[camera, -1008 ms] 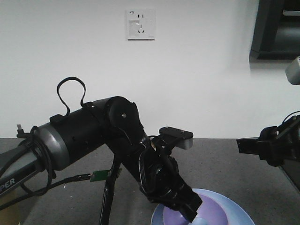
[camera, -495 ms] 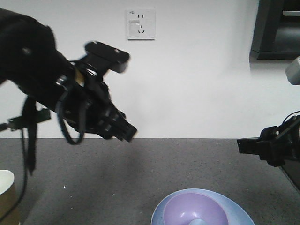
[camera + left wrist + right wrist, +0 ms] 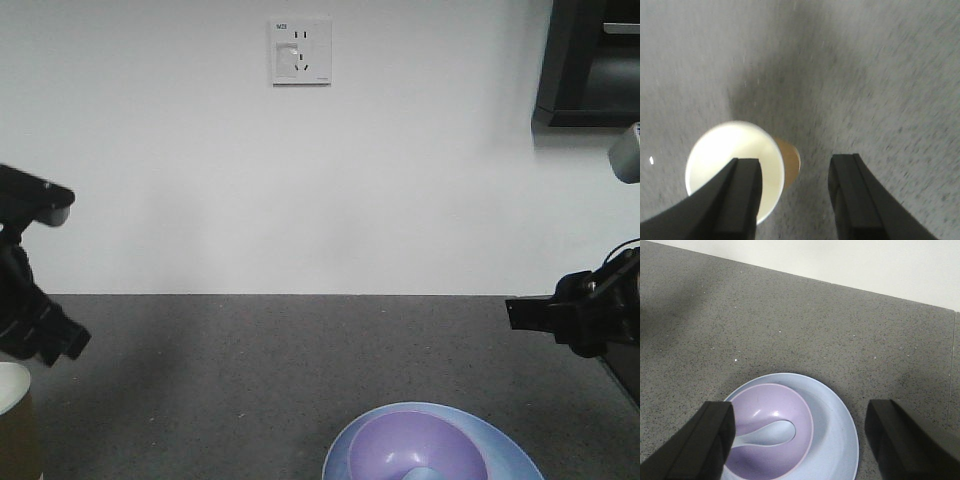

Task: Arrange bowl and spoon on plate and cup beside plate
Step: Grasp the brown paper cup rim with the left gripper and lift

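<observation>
Spoon (image 3: 771, 432) lies in the bowl (image 3: 760, 400), bowl sits toward 9 o'clock on the plate (image 3: 835, 435). Right gripper (image 3: 801, 412) hangs spread above. Left gripper (image 3: 794, 165), spread, hovers over the cup (image 3: 725, 165) on the desk (image 3: 880, 75).

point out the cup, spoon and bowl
cup (image 3: 727, 152), left wrist view, on its cream inside
spoon (image 3: 771, 433), right wrist view, on its rounded scoop
bowl (image 3: 772, 402), right wrist view, on its inner wall
</observation>
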